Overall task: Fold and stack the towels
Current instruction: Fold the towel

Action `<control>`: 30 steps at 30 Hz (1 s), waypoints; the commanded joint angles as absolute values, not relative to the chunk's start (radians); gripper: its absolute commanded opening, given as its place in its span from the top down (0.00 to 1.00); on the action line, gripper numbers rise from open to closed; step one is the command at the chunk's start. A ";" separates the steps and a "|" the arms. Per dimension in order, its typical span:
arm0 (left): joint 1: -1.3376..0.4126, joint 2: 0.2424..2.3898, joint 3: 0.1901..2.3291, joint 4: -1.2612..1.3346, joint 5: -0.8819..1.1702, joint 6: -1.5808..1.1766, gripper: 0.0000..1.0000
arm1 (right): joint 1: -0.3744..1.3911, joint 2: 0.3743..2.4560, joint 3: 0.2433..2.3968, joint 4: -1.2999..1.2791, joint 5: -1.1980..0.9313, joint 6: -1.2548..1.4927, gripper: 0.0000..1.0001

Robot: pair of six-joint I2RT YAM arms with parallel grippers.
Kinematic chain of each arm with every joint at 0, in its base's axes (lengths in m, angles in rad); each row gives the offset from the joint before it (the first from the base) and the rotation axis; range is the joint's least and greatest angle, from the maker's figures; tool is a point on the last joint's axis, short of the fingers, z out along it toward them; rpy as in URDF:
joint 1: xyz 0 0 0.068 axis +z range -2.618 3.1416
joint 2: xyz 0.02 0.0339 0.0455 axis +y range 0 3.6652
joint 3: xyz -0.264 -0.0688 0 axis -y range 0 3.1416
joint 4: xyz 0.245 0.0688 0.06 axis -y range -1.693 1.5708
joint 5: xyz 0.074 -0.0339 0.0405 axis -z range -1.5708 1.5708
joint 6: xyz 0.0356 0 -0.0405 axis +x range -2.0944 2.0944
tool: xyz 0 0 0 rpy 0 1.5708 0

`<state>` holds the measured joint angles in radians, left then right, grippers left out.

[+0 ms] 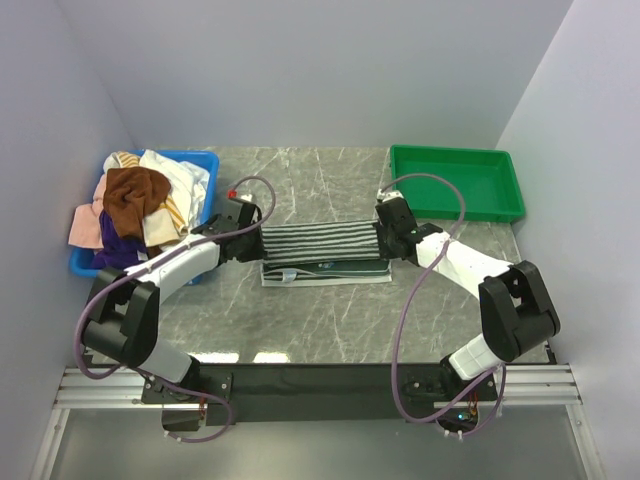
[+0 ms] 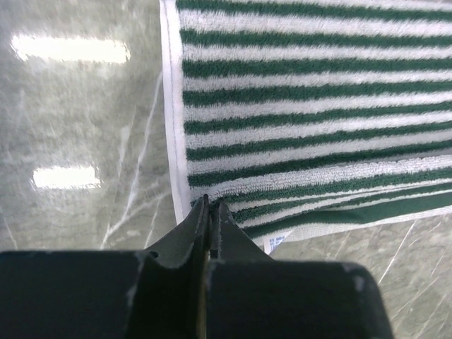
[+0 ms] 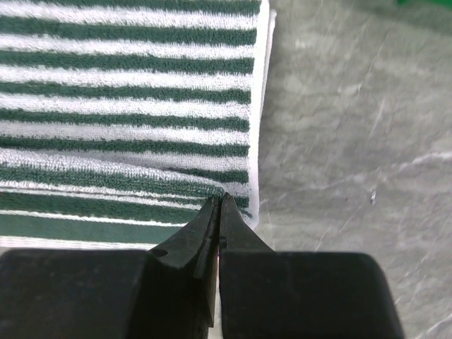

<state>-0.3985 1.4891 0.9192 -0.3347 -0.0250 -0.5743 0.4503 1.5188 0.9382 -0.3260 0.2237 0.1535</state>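
A green-and-white striped towel (image 1: 320,242) (image 2: 318,106) (image 3: 127,92) lies in the middle of the table, its far part doubled over the near part. My left gripper (image 1: 255,238) (image 2: 210,201) is shut on the left corner of the upper layer. At the right corner of that layer my right gripper (image 1: 383,238) (image 3: 222,198) is shut in the same way. A small white label (image 2: 275,241) shows under the fold. More towels are heaped in a blue bin (image 1: 205,160) at the left: brown (image 1: 135,195), white (image 1: 180,180), pink (image 1: 88,225) and purple (image 1: 115,250).
A green tray (image 1: 455,185) stands at the back right with nothing in it. Grey marble tabletop (image 1: 330,320) lies bare in front of the towel. White walls close in the left, back and right sides.
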 commanded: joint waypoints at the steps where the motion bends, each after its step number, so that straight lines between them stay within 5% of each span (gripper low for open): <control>1: -0.399 1.450 0.884 -0.388 -0.115 -0.581 0.99 | 0.436 1.480 0.908 -0.373 0.347 0.183 1.00; 15: -0.403 1.470 0.804 -0.362 -0.152 -0.643 0.94 | 0.440 1.505 0.882 -0.425 0.262 0.275 0.95; 17: -0.405 1.462 0.804 -0.368 -0.155 -0.649 0.85 | 0.439 1.497 0.874 -0.431 0.253 0.282 0.91; 21: -0.425 1.390 0.802 -0.400 -0.173 -0.655 0.40 | 0.440 1.416 0.845 -0.459 0.224 0.287 0.71; 25: -0.477 1.284 0.821 -0.446 -0.221 -0.678 0.11 | 0.453 1.286 0.827 -0.460 0.167 0.287 0.55; 27: -0.526 1.228 0.851 -0.474 -0.258 -0.696 0.02 | 0.454 1.215 0.821 -0.430 0.121 0.298 0.46; 30: -0.563 1.206 0.909 -0.477 -0.267 -0.716 0.02 | 0.453 1.172 0.824 -0.346 0.072 0.331 0.45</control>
